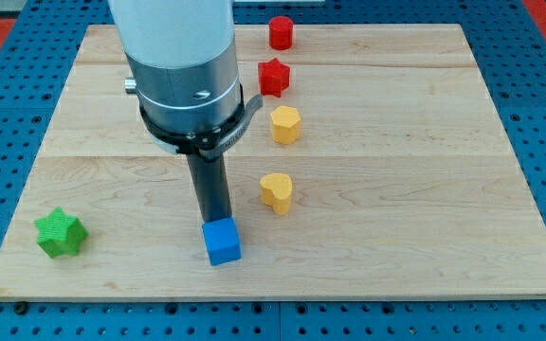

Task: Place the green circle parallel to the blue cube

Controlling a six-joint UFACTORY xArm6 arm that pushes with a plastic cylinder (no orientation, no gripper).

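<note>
My tip (218, 220) carries no jaws and grasps nothing, resting against the blue cube (222, 242) at its upper edge. No green circle shows; the only green piece, a green star (60, 233), lies well apart toward the view's left, roughly level with the cube.

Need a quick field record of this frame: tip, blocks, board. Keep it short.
tip: my tip sits at the top edge of the blue cube, seemingly touching it
green block: green star, near the board's bottom-left corner, far from the tip
green circle: none in view
red blocks: red cylinder at the view's top, red star below it
yellow blocks: yellow hexagon, yellow heart-like block, both right of the rod
surface: wooden board
</note>
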